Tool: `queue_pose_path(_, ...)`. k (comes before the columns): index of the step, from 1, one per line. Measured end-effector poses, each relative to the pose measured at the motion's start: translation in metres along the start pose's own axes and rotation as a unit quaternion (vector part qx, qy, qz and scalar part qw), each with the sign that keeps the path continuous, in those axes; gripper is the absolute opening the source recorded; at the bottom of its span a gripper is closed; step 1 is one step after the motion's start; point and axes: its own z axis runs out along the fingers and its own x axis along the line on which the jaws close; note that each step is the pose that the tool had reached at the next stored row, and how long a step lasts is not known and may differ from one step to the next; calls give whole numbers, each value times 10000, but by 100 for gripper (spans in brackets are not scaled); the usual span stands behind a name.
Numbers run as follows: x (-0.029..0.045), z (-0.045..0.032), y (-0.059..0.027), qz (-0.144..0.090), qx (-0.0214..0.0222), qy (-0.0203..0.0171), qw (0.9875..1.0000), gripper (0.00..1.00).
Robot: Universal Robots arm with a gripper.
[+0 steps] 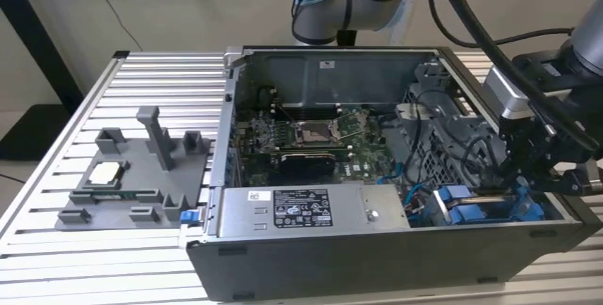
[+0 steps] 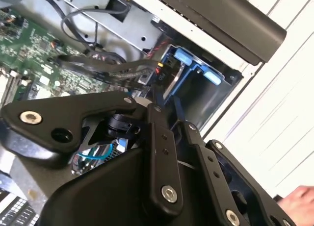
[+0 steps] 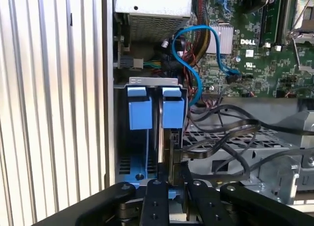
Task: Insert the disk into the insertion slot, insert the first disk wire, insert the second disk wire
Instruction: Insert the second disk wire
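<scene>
The disk, in its bright blue carrier (image 3: 140,113) (image 1: 471,210) (image 2: 191,64), sits inside the insertion slot (image 3: 120,142), the grey bay at the case corner on the exterior view's right. A flat black disk wire (image 3: 221,130) loops from the case to a dark connector at the disk's end. My gripper (image 3: 171,176) (image 2: 156,99) (image 1: 532,181) reaches down into the bay, its fingers (image 3: 157,191) close together on that connector. Red and black wires (image 2: 158,69) run to the same spot.
The open computer case holds a grey labelled power-supply box (image 1: 301,210), a motherboard (image 1: 311,135), a blue cable (image 3: 191,64) and a perforated cage (image 3: 230,147). A grey fixture tray (image 1: 132,178) lies on the slatted table (image 1: 56,178). A hand (image 2: 299,196) shows beside the case.
</scene>
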Motion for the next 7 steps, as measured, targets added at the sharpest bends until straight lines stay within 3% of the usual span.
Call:
queue_pose_path(1, 0, 1, -3, -2, -5, 20, 10000, 24)
queue_pose_path(7, -1, 0, -3, -4, -6, 37, 10000, 24)
